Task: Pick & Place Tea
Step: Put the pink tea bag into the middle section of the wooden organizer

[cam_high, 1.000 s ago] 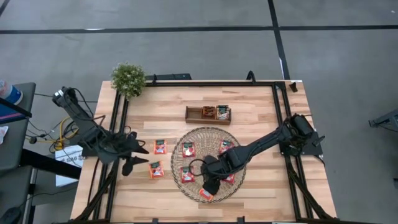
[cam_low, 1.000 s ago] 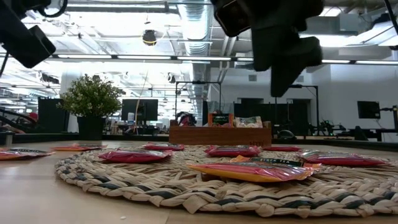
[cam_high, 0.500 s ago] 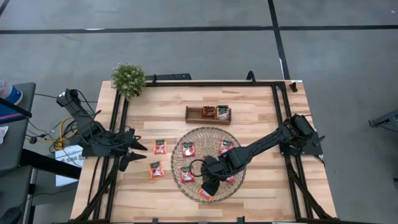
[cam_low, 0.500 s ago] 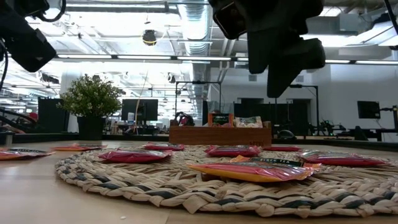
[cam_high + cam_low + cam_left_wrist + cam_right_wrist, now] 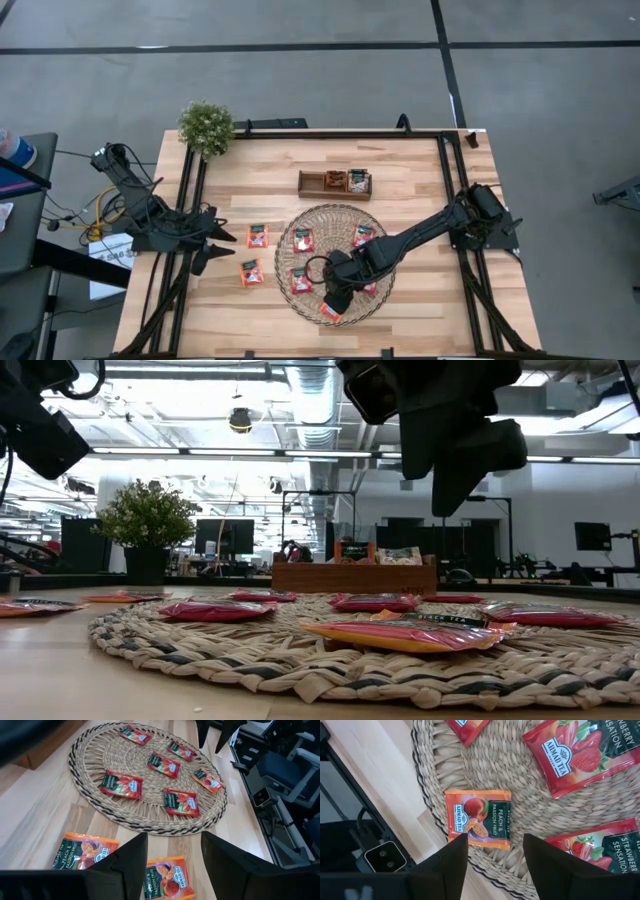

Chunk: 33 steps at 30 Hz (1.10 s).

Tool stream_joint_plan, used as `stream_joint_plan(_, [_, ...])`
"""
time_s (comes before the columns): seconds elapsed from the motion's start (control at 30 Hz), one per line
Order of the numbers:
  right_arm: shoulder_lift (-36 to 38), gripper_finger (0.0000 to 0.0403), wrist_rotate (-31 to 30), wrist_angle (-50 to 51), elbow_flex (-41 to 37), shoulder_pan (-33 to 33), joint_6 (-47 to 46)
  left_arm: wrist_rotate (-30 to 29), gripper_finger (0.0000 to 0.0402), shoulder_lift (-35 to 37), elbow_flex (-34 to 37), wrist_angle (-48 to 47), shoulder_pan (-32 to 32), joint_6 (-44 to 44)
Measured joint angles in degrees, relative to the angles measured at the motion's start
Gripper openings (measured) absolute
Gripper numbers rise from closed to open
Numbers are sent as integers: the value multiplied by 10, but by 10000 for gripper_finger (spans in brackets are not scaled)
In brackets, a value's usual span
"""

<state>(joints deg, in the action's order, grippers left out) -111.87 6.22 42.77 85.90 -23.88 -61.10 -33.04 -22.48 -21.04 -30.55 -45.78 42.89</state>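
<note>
High view: the right gripper (image 5: 336, 300) hangs over the near edge of the round woven mat (image 5: 287, 236), above an orange tea sachet (image 5: 329, 313); other red sachets lie across the mat, two more on the bare worktop (image 5: 420, 185) beside it. The left gripper (image 5: 205, 255) waits near the worktop's left edge, close to those two. A wooden tray (image 5: 311, 183) beyond the mat already holds sachets.

Low view: the right gripper (image 5: 455, 485) hovers clear above the mat (image 5: 200, 650); the orange sachet (image 5: 410, 634) lies flat beneath it, nearest the camera.

Left wrist view: jaws apart and empty, two peach sachets (image 5: 82, 852) on the bare wood just ahead, the mat (image 5: 85, 765) farther off.

Right wrist view: jaws part open, holding nothing, straddling the orange sachet (image 5: 479, 818), which sits straight ahead, its long axis roughly across the gap.

Judgement: the right arm is nearer; a straight descent should do.

Surface: pale wood planks, coarse weave.

Room: open workshop, potted plant (image 5: 206, 127) at the far-left corner.
</note>
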Motion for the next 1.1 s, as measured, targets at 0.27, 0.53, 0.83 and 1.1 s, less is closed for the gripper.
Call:
stream_joint_plan(0.27, [-76, 178, 104, -53, 2, 0, -1, -1, 177, 0, 0, -4, 0, 2])
stream_joint_plan(0.53, [-101, 183, 140, -90, 1, 4, -20, 0, 177, 0, 0, -6, 0, 5])
stream_joint_plan(0.83, [-82, 171, 132, -88, 3, 4, -35, 3, 177, 0, 0, -7, 0, 5])
stream_joint_plan(1.1, [-82, 156, 120, -85, 8, 8, -18, 3, 177, 0, 0, -7, 0, 5])
